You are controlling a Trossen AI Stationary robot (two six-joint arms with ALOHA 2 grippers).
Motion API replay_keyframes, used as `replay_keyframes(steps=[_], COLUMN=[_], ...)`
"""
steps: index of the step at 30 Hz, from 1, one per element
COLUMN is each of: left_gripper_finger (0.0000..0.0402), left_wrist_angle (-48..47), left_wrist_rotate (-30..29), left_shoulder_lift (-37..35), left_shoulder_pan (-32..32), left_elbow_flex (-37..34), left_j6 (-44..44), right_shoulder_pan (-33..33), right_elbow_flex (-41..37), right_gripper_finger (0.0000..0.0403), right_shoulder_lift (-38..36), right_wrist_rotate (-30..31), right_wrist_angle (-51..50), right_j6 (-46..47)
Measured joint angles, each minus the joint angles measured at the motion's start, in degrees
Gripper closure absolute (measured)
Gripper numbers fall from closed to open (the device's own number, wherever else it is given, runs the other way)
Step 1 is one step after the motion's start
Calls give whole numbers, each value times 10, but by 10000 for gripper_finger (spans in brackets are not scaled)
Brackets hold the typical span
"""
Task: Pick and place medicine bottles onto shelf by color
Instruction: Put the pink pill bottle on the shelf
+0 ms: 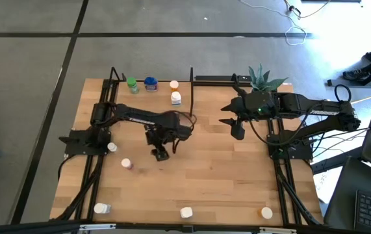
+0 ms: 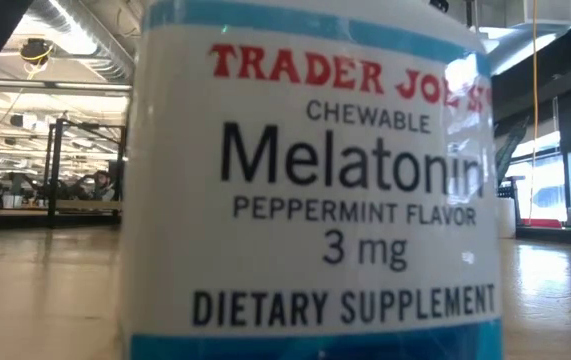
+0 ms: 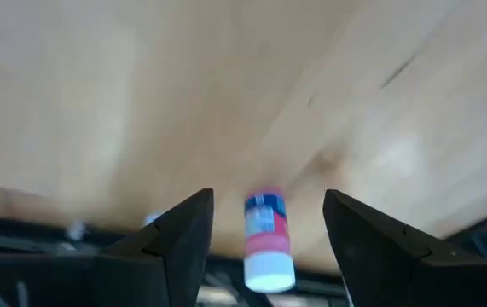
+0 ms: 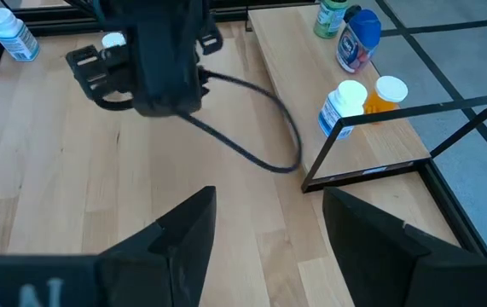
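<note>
The shelf (image 1: 151,94) stands at the table's far edge. On its board stand a green bottle (image 1: 132,84), a blue bottle (image 1: 151,83), an orange bottle (image 1: 174,84) and a white bottle (image 1: 176,99). My left gripper (image 1: 161,153) hangs open above the table's middle, pointing steeply down. A pink-and-white bottle (image 3: 267,243) shows between its fingers, untouched; in the high view it sits on the table (image 1: 126,164), left of the gripper. My right gripper (image 1: 237,130) waits open, raised at the right.
Loose bottles stand on the table: a white one (image 1: 112,147) at the left, and white ones (image 1: 101,208) (image 1: 186,212) and an orange one (image 1: 266,212) along the near edge. A melatonin bottle (image 2: 310,190) fills the low view. A potted plant (image 1: 261,78) stands far right.
</note>
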Motion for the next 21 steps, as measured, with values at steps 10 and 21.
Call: replay_keyframes(steps=[10,21], left_gripper_finger=[184,184], left_wrist_angle=[-1,-1], left_wrist_rotate=[-140,-186], left_shoulder_lift=[-47,-76], left_shoulder_pan=[0,-5], left_elbow_flex=[124,162], left_j6=[-28,-107], right_shoulder_pan=[0,0], right_elbow_flex=[0,0], right_gripper_finger=[185,185], right_shoulder_lift=[0,0], right_wrist_rotate=[0,0], right_wrist_angle=[0,0], right_j6=[0,0])
